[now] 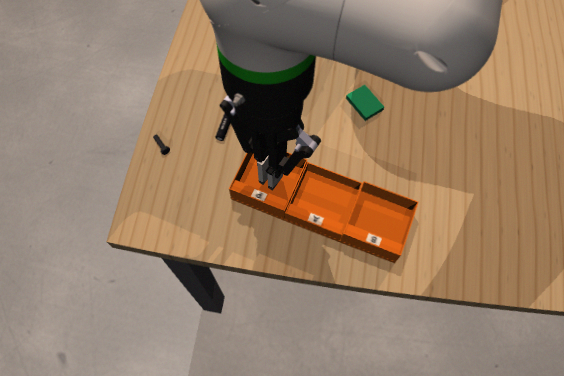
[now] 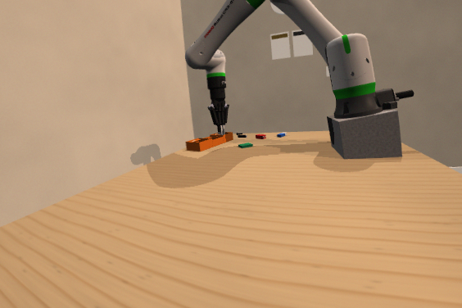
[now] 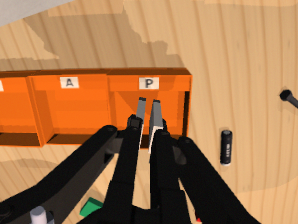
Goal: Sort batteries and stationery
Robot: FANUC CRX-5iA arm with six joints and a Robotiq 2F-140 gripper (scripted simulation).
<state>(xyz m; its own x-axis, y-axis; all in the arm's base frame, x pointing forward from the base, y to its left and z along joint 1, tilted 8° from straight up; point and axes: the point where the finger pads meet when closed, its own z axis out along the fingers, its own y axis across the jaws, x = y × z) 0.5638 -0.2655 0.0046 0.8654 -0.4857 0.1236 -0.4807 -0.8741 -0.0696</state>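
Note:
Three orange bins stand joined in a row near the table's front edge. My gripper is slightly open with nothing between its fingers, and its tips hang just inside the bin marked P, the left one. In the wrist view the gripper is over the P bin, which looks empty. The bin marked B is at the right end and is empty. A green flat block lies on the table behind the bins. A black battery lies beside the P bin. A red item and a blue item lie further back.
The middle bin marked A is empty. A black bolt lies near the table's left edge. The arm's big joint hides the far part of the table in the top view. The robot base stands at the back.

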